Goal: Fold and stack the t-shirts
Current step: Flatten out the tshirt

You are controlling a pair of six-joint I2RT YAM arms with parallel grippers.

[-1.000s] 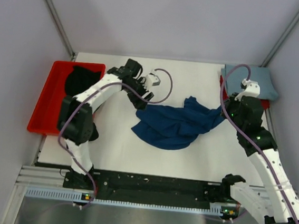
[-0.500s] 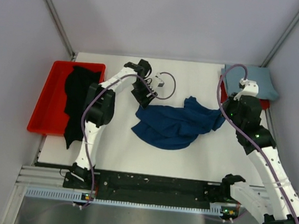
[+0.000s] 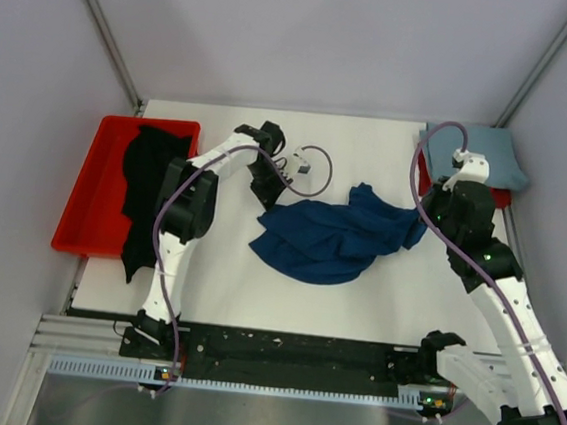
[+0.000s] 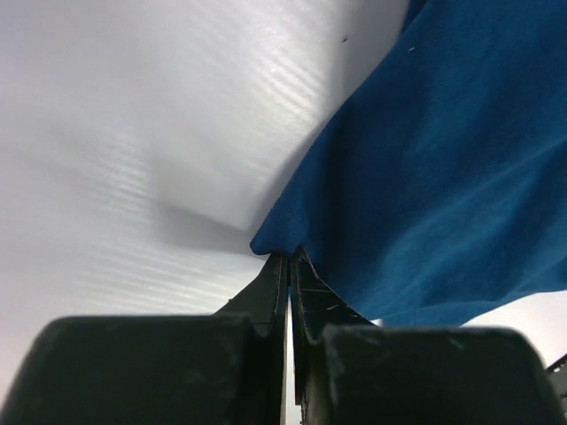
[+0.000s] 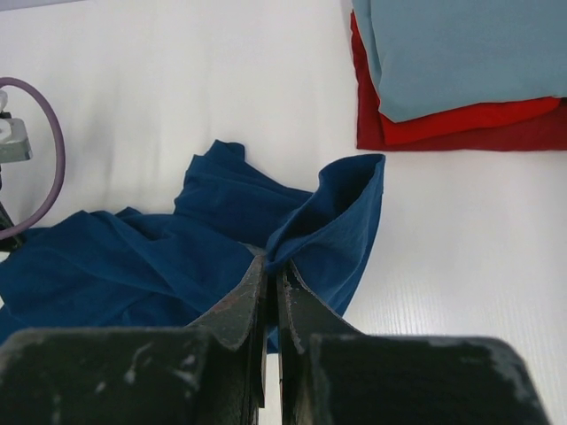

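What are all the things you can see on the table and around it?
blue t-shirt: one, dark blue, crumpled mid-table
black t-shirt: one, black, draped over the tray and hanging past its near edge
grey-blue t-shirt: one, pale grey-blue, folded, far right corner
red cloth: count unclear, two reds, folded under the grey-blue t-shirt
red tray: one, red, left edge of the table
table: one, white
purple cables: two, purple, one along each arm
left gripper: one, black, shut on the blue t-shirt's left corner
right gripper: one, black, shut on the blue t-shirt's right edge
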